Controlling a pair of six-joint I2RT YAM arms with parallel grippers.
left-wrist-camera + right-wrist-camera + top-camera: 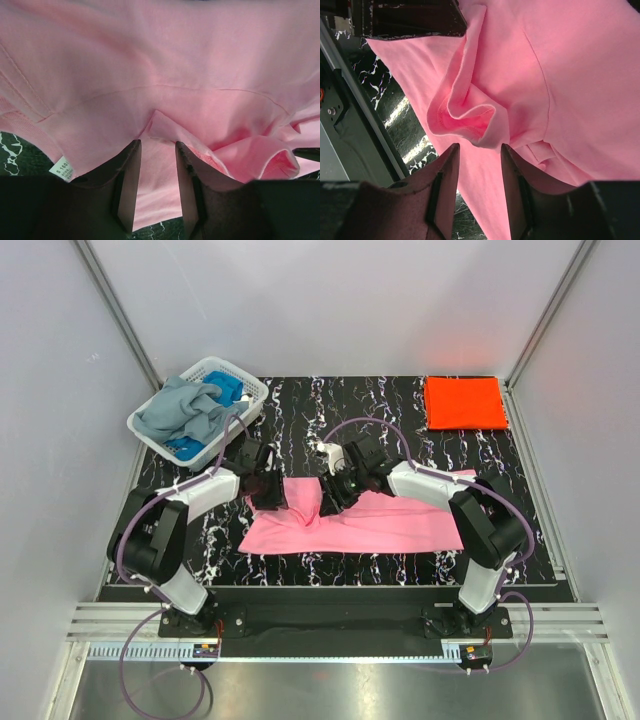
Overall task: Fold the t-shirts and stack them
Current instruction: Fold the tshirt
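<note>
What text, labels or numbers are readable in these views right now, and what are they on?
"S 160": on the white tag at the edge of the pink shirt, left wrist view.
The rest of that line and the smaller print below it: too blurred to read.
Top and right wrist views: no text visible.

a: what sort of place is this?
b: a robotics lab test cell, not a home. plain white panels (330,300) close it in, held by aluminium rails (118,312).
a: what else shows it?
b: the left arm (165,530) and right arm (480,520) are bolted by a black base plate (330,618) at 6 o'clock, trailing purple cables (366,421), over a black marbled table top (400,400). a white basket (238,373) sits at 10 o'clock.
</note>
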